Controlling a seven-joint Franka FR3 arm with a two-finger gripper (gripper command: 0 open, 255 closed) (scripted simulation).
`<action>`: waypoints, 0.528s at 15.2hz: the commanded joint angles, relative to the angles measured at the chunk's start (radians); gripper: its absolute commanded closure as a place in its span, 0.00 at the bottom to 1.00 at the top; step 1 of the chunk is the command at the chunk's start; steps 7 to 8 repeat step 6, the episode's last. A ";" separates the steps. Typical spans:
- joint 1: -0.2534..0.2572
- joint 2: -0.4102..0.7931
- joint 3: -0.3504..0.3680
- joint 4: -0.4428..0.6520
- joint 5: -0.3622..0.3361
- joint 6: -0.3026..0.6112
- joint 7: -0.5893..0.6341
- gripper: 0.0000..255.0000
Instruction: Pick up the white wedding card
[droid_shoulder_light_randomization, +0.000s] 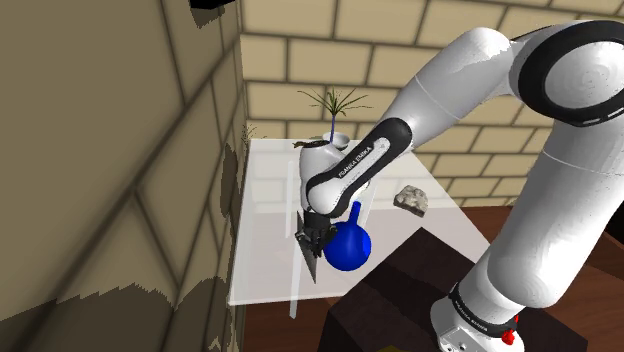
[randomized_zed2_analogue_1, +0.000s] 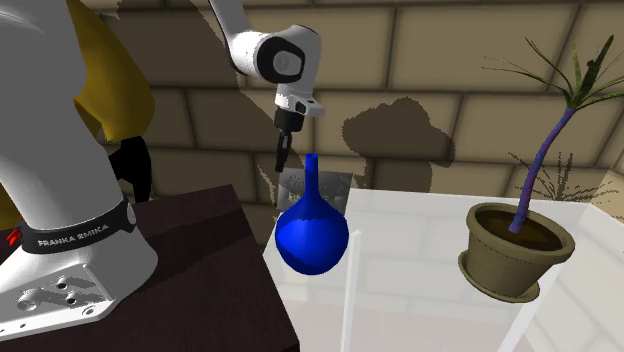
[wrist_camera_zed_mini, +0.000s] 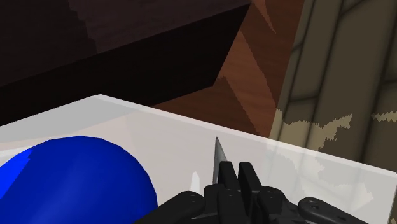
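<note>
card: thin flat grey card (droid_shoulder_light_randomization: 309, 257) (drawn grey here, not white), standing on edge and tilted at the tip of the gripper, over the near edge of the table, just beside the blue vase; in the second exterior view it's a grey patch (randomized_zed2_analogue_1: 335, 188) behind the vase's neck, and in the wrist view it shows edge-on as a thin sliver (wrist_camera_zed_mini: 219, 156); can't tell if its lower corner touches the tabletop

gripper: all-black two-finger gripper (droid_shoulder_light_randomization: 314, 232) (randomized_zed2_analogue_1: 282, 158) (wrist_camera_zed_mini: 236, 173) pointing down at the table, fingers (wrist_camera_zed_mini: 248, 179) pressed close together with the card pinched right at them, so it looks clamped on the card

vase: round-bellied glossy blue vase with a long thin neck (droid_shoulder_light_randomization: 347, 245) (randomized_zed2_analogue_1: 311, 238) (wrist_camera_zed_mini: 76, 181), upright on the table, right next to the gripper and card; can't tell if it touches either

table: pale, see-through-looking rectangular table (droid_shoulder_light_randomization: 265, 270) (randomized_zed2_analogue_1: 420, 300) (wrist_camera_zed_mini: 159, 121) pushed up to the tan block wall (droid_shoulder_light_randomization: 300, 60)

stand: dark brown box (droid_shoulder_light_randomization: 400, 300) (randomized_zed2_analogue_1: 190, 260) with the arm's white base on it, butted up to the table's near side

plant: round pot (randomized_zed2_analogue_1: 500, 268) holding a blue-stemmed spiky plant, well apart from the card, at the far end of the table in the shoulder view

rock: small pale grey rock-like lump (droid_shoulder_light_randomization: 411, 198) on the table, on the shoulder view's right, apart from the vase

floor: reddish-brown wood floor (wrist_camera_zed_mini: 248, 83) beyond the table's edge
</note>
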 joint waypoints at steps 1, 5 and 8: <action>-0.002 -0.026 0.003 0.005 0.009 -0.030 -0.004 1.00; -0.005 -0.070 0.007 0.008 0.024 -0.076 -0.011 1.00; -0.005 -0.070 0.007 0.008 0.024 -0.076 -0.011 1.00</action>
